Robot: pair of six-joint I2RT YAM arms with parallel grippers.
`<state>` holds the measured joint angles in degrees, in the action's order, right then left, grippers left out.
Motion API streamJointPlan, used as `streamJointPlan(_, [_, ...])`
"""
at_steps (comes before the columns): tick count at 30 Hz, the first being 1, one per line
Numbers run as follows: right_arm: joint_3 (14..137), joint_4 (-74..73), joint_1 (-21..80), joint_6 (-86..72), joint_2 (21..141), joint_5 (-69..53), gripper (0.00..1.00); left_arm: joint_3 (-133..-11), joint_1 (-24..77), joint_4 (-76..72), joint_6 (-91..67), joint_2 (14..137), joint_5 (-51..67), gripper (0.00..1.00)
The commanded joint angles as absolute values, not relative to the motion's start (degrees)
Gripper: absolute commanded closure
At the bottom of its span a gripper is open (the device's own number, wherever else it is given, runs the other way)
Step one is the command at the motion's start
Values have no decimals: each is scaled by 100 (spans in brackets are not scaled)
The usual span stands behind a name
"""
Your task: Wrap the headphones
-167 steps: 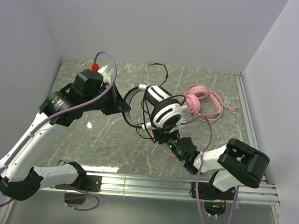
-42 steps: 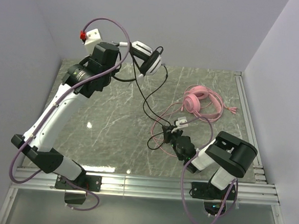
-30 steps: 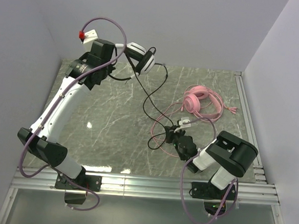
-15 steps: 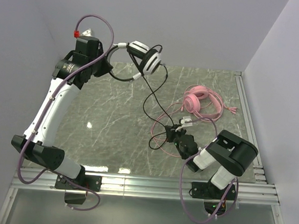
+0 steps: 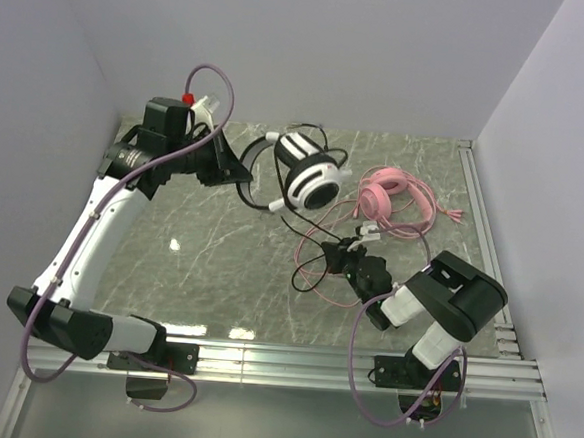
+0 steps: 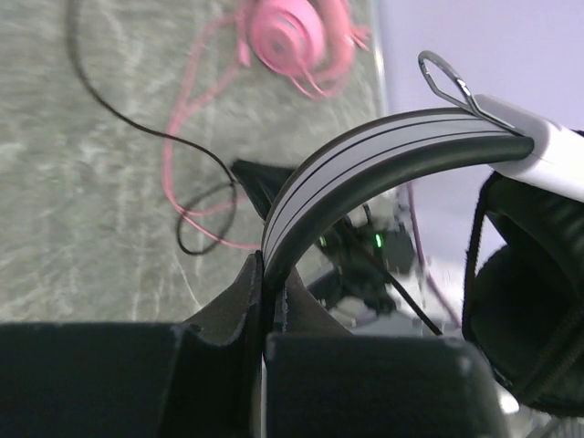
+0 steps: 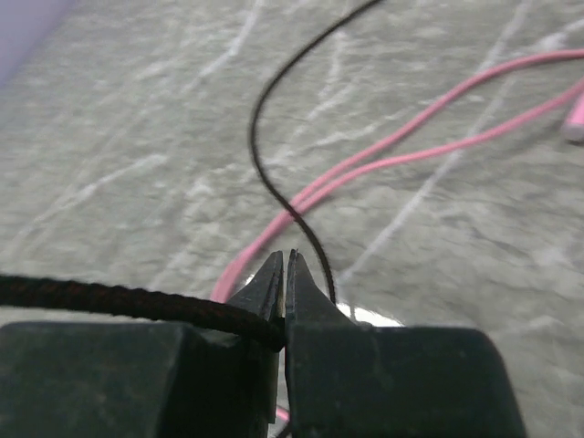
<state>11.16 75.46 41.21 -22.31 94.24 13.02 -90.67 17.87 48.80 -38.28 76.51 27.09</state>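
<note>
Left tool [image 6: 265, 274] grips the black headset [image 5: 310, 175] by its band. Right tool [image 7: 285, 266] pinches its cable [image 7: 109, 298]. Pink headset [image 5: 382, 197] lies loose. 0 of 2 wrapped.

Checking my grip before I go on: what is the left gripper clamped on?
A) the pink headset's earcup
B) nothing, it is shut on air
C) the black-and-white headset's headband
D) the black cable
C: in the left wrist view the left gripper is shut on the striped headband of the black-and-white headset.
</note>
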Motion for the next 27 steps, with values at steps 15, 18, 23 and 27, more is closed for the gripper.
streamJointPlan(15, [2364, 6890, 2208, -3638, 9131, -1413, 100, -7436, 2652, 3111, -2691, 5871, 4870, 100])
streamJointPlan(18, [2601, 6707, 1821, -3928, 9298, -2213, 100, -7409, 3240, 3269, -2181, 5819, 4116, 100])
streamJointPlan(23, [2918, 6225, 1556, -3955, 9317, -2927, 100, -7453, 3770, 3682, -1241, 5932, 3042, 100])
streamJointPlan(27, [3014, 5627, 1521, -3649, 9027, -2857, 100, -7629, 4138, 4244, -695, 6169, 1998, 100])
